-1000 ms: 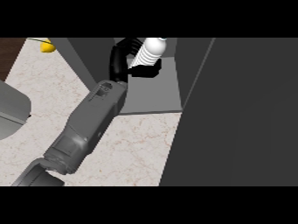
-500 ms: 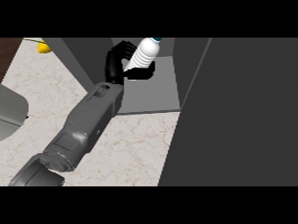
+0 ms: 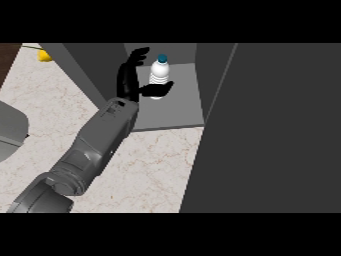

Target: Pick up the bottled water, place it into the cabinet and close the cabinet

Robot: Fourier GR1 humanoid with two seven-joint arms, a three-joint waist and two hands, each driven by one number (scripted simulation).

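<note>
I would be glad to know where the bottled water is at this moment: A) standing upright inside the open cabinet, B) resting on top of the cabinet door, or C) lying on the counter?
A: the bottled water stands upright, cap up, on the floor of the cabinet, with the left hand open beside it.

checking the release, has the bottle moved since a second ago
Yes: the bottle has come down toward the cabinet floor and gone from tilted to upright.
</note>
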